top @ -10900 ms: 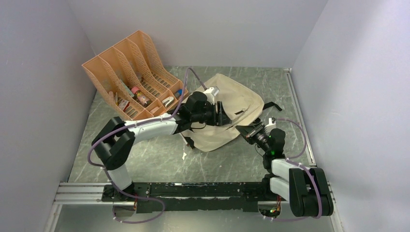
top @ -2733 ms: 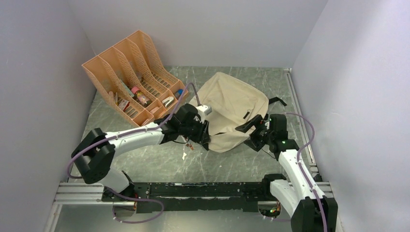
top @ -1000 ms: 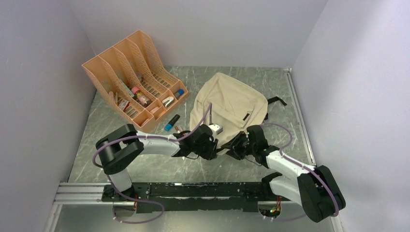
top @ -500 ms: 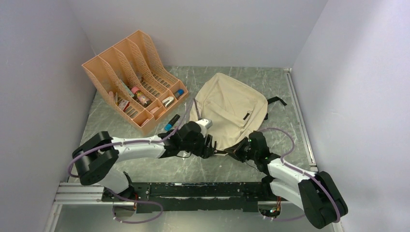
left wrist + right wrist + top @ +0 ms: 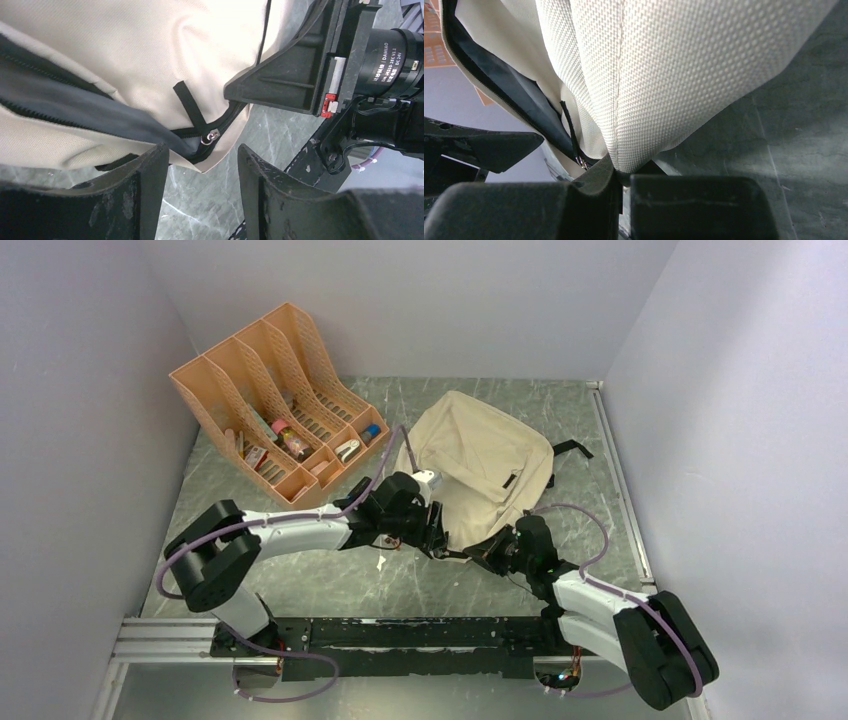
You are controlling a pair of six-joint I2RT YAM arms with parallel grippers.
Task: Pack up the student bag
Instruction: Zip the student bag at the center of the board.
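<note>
Pale walls stand on three sides of a dark green tabletop [image 5: 300,580] with light streaks. At the upper left of the top view sits an orange file organizer [image 5: 262,390], with small bottles [image 5: 290,437] and other little things in its slots.

To the right of the middle lies the student bag [image 5: 480,455]. It is soft and cream, and its top points to the left and front. A black strap [image 5: 568,449] sticks out on its right side.

Both arms reach in low to the bag's near edge. The left gripper [image 5: 428,532] is at the bag's lower left corner. The right gripper [image 5: 487,550] is just beside it at the lower right, and the two are close together.

In the left wrist view, the left gripper [image 5: 200,195] has its fingers [image 5: 145,200] wide apart and holds nothing. Just above the gap are the bag's corner, its small metal zipper pull [image 5: 206,140] and a black zipper line. The bag is open here, and the dark grey lining [image 5: 75,100] shows.

In the right wrist view, the right gripper [image 5: 622,192] has its fingers pressed together on a fold of the cream cloth [image 5: 664,65]. The cloth rises from the pinch and fills most of the frame. At the left of that frame the dark lining shows again.
</note>
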